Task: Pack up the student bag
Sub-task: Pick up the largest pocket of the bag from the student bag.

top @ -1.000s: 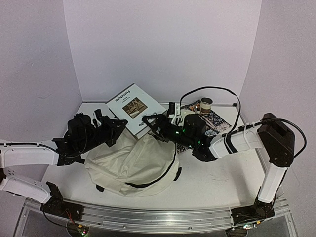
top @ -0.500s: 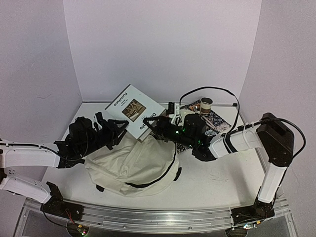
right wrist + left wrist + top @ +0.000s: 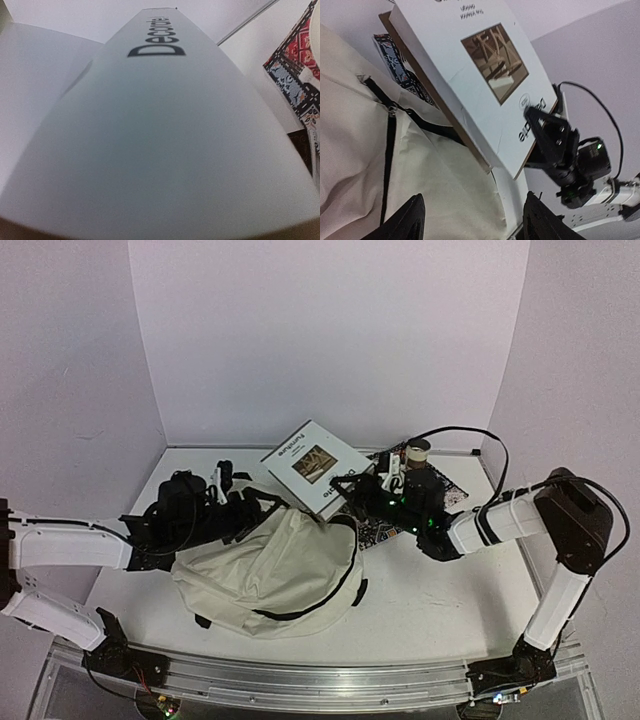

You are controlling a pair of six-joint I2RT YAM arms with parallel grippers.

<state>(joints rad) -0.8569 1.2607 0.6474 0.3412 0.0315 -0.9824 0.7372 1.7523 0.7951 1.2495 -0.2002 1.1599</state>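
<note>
The left arm [image 3: 70, 545] reaches in from the left edge, low over the table [image 3: 430, 610]. Its pincer, the left gripper [image 3: 262, 506], sits at the far left edge of the student bag [image 3: 270, 575]. In the left wrist view its two fingers [image 3: 405, 220] stand well apart with nothing caught between them. Cream fabric and a run of black zipper trim lie beneath. I cannot tell whether the fingertips touch the cloth.

The bag lies slumped on the table at front centre. Most of it is nearer to me than that pincer and stretches away to the right of it. A dark strap curves across its right side.

Just beyond the bag's far edge a white book [image 3: 312, 465] is held up at a tilt, its cover showing a brown picture and dark lettering. Its lower corner hangs over the bag's far right rim. From the left wrist camera it overlaps the fabric there.

The right gripper [image 3: 347, 486] is clamped on that lower edge of the book, jaws partly closed on its thickness. The bag sits just left of this pincer and nearer the front. In the right wrist view the cover fills almost everything.

Behind the right gripper a patterned flat item [image 3: 445, 488] lies on the table, with a small round object [image 3: 418, 450] at its far end. A black cable [image 3: 470, 435] loops above them. The right arm [image 3: 560, 530] rises at the far right.
</note>
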